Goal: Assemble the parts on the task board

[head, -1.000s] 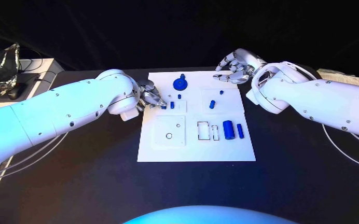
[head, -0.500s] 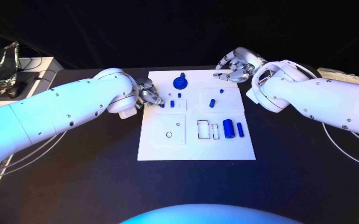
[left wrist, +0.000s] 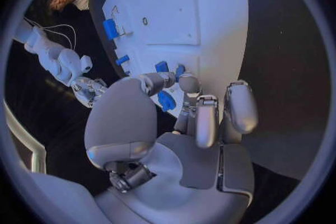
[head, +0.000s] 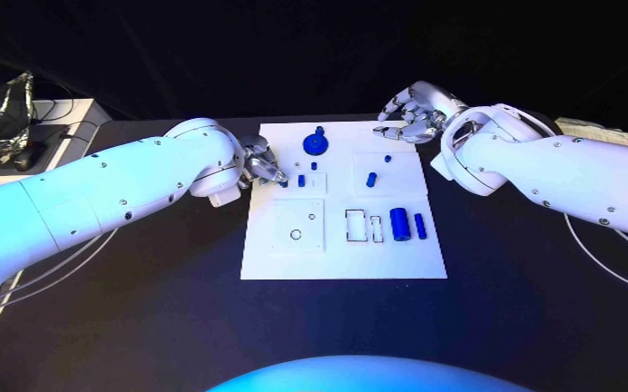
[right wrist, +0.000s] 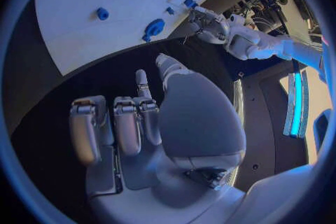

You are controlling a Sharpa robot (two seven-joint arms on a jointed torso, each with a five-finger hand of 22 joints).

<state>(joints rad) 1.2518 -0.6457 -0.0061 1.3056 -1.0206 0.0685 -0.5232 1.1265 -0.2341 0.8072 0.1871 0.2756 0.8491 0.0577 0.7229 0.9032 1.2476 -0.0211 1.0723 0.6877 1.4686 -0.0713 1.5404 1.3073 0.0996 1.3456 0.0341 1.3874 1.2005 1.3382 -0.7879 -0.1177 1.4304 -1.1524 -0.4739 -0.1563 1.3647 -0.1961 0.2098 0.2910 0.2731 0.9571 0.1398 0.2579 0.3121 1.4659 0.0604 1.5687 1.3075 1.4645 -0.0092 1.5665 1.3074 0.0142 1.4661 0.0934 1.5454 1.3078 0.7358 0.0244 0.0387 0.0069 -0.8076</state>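
Observation:
The white task board (head: 340, 260) lies mid-table with several blue parts on it. A round blue knob (head: 316, 145) stands at its far end, small pegs (head: 372, 179) sit in the middle, and two blue cylinders (head: 399, 225) lie at the near right. My left hand (head: 258, 163) rests at the board's left edge, thumb and a finger pinched together on a small blue part (head: 284, 183). The left wrist view has that part (left wrist: 180, 71) at the fingertips (left wrist: 187, 83). My right hand (head: 417, 112) hovers off the far right corner, loosely curled and holding nothing.
One raised square plate (head: 297, 226) and rectangular slots (head: 358, 227) occupy the board's near half. Black table (head: 157, 301) surrounds the board. A pale stand with cables (head: 39, 133) sits at the far left edge.
Right hand has stayed still off the board's corner. Left hand has shifted only a little, staying at the left edge with its pinch.

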